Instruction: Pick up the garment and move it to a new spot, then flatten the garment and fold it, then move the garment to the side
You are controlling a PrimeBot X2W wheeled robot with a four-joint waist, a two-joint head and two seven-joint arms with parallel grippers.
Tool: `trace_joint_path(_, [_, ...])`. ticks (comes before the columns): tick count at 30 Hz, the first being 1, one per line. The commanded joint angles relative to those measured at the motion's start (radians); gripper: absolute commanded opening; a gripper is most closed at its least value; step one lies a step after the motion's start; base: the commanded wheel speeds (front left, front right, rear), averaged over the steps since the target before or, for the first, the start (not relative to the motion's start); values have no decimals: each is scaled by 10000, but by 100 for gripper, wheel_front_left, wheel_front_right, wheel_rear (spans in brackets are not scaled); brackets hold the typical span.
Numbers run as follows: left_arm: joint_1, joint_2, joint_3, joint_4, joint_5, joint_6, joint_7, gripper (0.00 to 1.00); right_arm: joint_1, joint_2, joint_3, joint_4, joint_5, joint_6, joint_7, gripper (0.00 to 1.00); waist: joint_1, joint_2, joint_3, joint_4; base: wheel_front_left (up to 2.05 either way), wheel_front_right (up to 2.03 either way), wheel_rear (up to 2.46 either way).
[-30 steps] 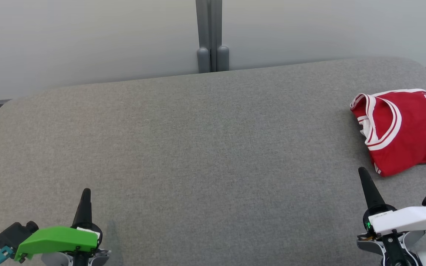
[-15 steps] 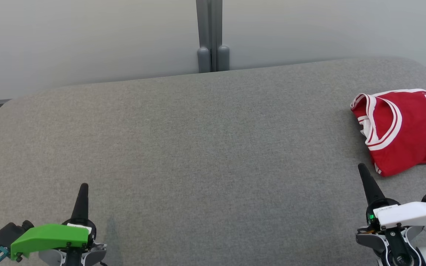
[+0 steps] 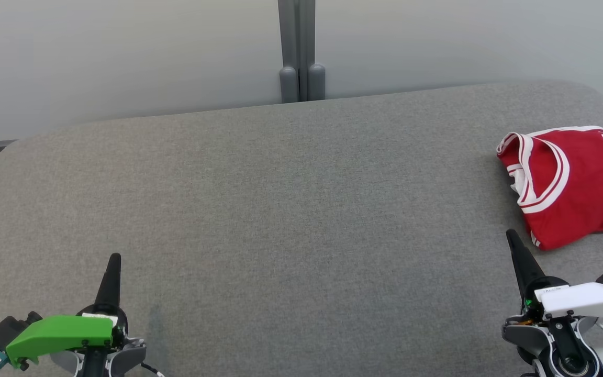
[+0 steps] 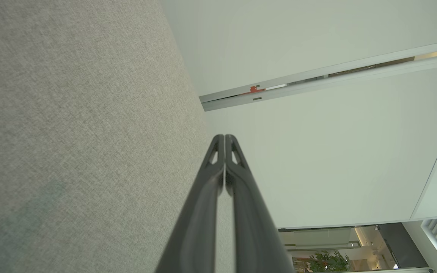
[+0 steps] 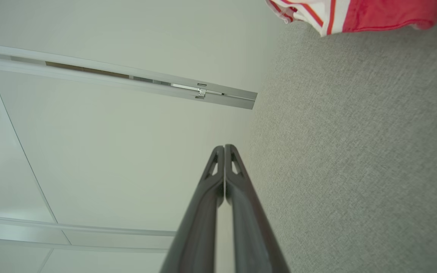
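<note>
At the right edge of the grey table [image 3: 291,209]: the garment [image 3: 573,183], a red jersey with white and dark trim, lies folded and flat on the cloth surface. Its right part runs off the head view. The neck opening faces the table's middle. The dark-and-white lettering sits toward the table's right edge and is cut off. Both grippers are apart from it.

Left gripper [image 3: 114,257]: over the table's near left corner, pointing toward the table's far edge. Jaws pressed together, empty. In the left wrist view the left fingers [image 4: 201,216] meet with tips touching. Table fabric lies on one side of them, pale wall on the other. Green cover [image 3: 60,334] on that wrist.

Right gripper [image 3: 512,234]: over the table's near right side, tip leaning slightly toward the table's middle. It is near the garment's near corner, not touching. Jaws closed, empty. In the right wrist view the right fingers [image 5: 247,220] are tight together. A strip of red cloth and white hem shows at the top, well clear of the tips. White cover [image 3: 584,301] on that wrist.

Beyond the table's far edge: pale wall panels [image 3: 123,57], with a grey post [image 3: 301,47] at their join, about opposite the table's middle.

Neither gripper touches the table surface.
</note>
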Motion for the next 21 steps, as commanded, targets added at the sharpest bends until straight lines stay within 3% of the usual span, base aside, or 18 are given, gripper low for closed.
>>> trace_joint_path(1, [-234,-4,113,-19,-192,-86,52,0,-222,-19,-44,22,237,5,56,0,0,0,1,2,0,0,0])
trace_joint_path(21, [-359,-179,505,30,-1446,-388,439,0,-491,51,-169,434,1642,4,291,0,0,0,10,16,0,0,0])
